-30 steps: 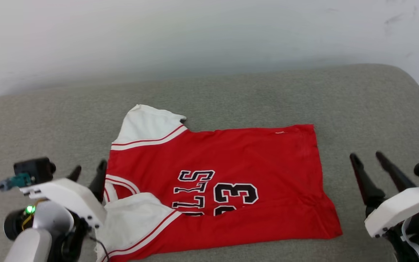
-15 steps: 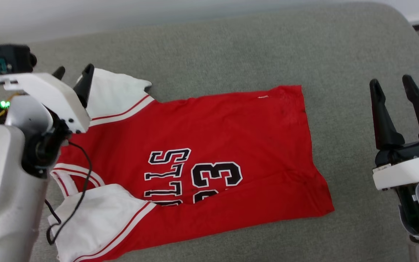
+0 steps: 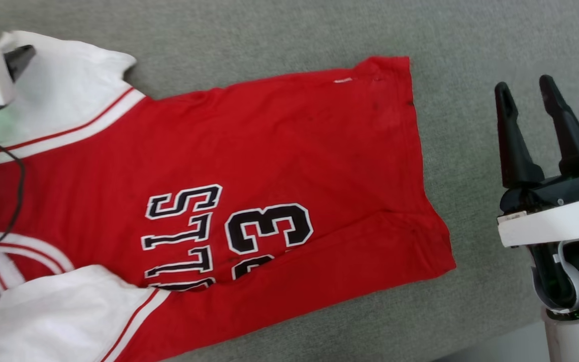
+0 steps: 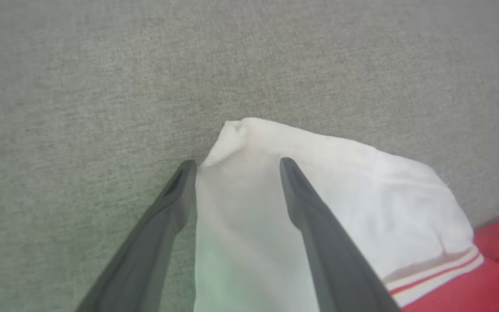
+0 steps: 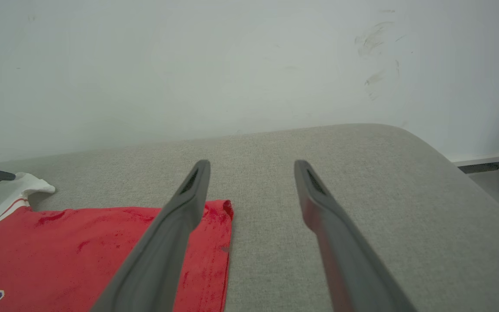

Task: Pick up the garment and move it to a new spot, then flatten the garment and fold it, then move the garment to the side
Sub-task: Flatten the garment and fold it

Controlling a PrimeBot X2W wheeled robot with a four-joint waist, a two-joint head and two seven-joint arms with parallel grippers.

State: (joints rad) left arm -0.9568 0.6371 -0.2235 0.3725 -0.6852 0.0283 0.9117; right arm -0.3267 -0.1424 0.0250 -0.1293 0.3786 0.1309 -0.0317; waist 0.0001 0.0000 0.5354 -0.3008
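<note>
The garment [image 3: 269,151], a red jersey with white sleeves and black block letters, lies spread on the grey cushion [image 3: 279,30], collar to the left and hem to the right. Its near long side is folded over the lower part of the letters. My left gripper [image 4: 237,165] is open, its two fingers straddling the far white sleeve [image 4: 327,186] near the sleeve's outer corner; one dark fingertip [image 3: 20,54] shows at the top left of the head view. My right gripper [image 3: 523,85] stands open over bare cushion to the right of the hem [image 5: 219,242], holding nothing.
A white wall [image 5: 232,65] rises behind the cushion. The cushion's rounded right end [image 5: 448,173] drops to the floor, and its near edge [image 3: 470,347] runs past my right wrist. A black cable [image 3: 15,201] hangs from my left arm over the jersey's shoulder.
The head camera has tilted down and closer. My left gripper has moved from beside the collar out to the far white sleeve. The right gripper stays open beside the hem; the garment has not moved.
</note>
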